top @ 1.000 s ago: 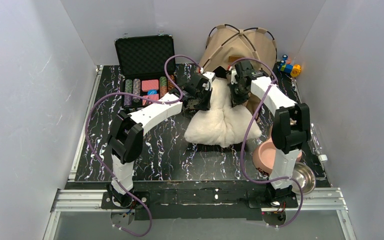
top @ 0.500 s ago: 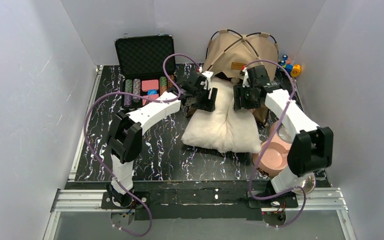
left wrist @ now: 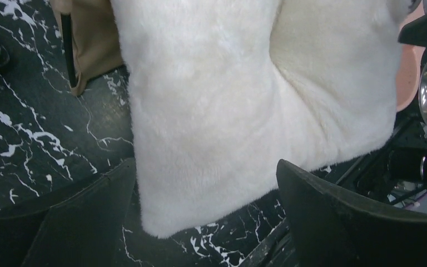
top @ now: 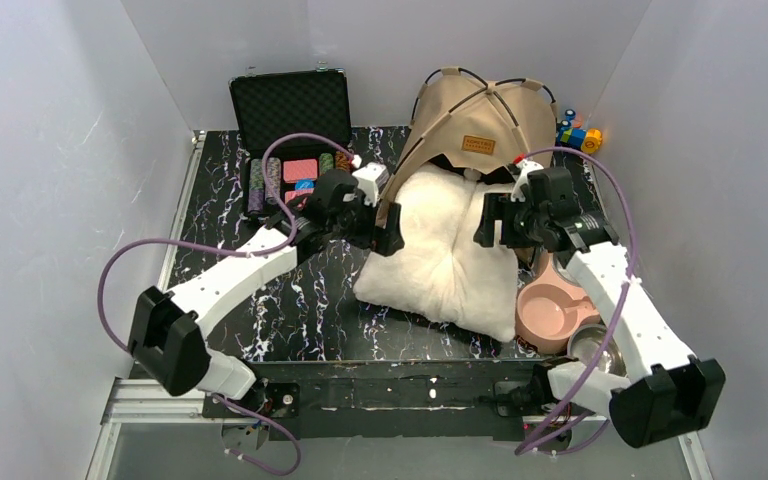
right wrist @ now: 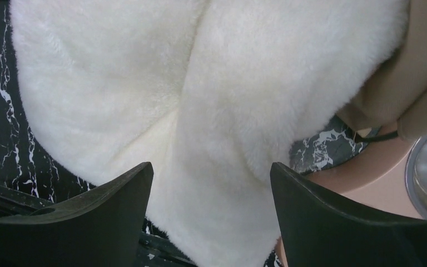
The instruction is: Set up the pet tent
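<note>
Both left gripper [left wrist: 204,167] and right gripper [right wrist: 210,167] gaped empty before the tan canvas tent [top: 480,105]. Its brown label [top: 478,143] was unreadable.

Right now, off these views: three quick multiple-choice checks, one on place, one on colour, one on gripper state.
1. From the tent, the chip case lies: A) to the left B) to the right C) inside it
2. The bowl nearest the cushion is: A) blue B) pink C) green
3. The left gripper and right gripper are: A) both shut B) one shut on the cushion C) both open

Answers: A, the top view shows the case at back left, the tent at back centre; B, its rim and inside are pink; C, each wrist view shows the fingers wide apart, gripping nothing.
</note>
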Available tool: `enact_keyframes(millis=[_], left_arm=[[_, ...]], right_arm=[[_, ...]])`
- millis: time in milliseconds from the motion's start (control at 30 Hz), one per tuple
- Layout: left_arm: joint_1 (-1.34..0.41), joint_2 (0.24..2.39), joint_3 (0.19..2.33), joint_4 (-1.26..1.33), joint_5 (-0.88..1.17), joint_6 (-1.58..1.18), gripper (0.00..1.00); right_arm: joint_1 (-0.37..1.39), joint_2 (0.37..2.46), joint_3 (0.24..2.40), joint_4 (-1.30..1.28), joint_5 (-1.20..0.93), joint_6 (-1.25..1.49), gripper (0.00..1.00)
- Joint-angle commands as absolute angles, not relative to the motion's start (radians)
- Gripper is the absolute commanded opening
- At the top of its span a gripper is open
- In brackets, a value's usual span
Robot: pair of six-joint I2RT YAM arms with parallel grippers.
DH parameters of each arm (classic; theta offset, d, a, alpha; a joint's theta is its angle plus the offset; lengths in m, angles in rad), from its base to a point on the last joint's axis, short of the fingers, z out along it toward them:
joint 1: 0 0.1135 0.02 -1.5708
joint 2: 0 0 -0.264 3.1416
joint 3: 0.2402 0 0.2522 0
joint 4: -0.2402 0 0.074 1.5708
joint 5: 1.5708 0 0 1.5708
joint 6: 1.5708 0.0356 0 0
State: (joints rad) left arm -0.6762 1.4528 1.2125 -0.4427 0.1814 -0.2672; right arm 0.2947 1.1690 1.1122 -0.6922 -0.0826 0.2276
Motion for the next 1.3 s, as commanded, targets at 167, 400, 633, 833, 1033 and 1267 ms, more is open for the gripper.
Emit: enact_keyframes(millis=[167, 400, 633, 833, 1033, 1267], left_arm=[[-0.614, 1.337, 1.01, -0.405, 0.337, -0.249, 0.98], [-0.568, 1.367, 0.949, -0.388, 0.368, -0.247, 0.98], [-0.549, 1.497, 0.943, -0.294, 0.544, -0.316, 0.91], [-0.562, 1.554, 0.968, -0.203, 0.65, -0.385, 0.2], [-0.596, 1.494, 1.046, -0.147, 0.641, -0.43, 0.0], [-0.601, 1.521, 1.214, -0.119, 0.604, -0.482, 0.0]], right_arm=[[0.296, 0.971, 0.972, -0.808, 0.054, 0.408, 0.86], [0.296, 0.976, 0.884, -0.83, 0.046, 0.485, 0.87], [0.296, 0.992, 0.772, -0.714, -0.023, 0.515, 0.75], [0.296, 1.001, 0.769, -0.603, -0.061, 0.456, 0.01], [0.298, 0.989, 0.906, -0.583, -0.137, 0.38, 0.01], [0.298, 1.07, 1.065, -0.548, -0.17, 0.306, 0.01]])
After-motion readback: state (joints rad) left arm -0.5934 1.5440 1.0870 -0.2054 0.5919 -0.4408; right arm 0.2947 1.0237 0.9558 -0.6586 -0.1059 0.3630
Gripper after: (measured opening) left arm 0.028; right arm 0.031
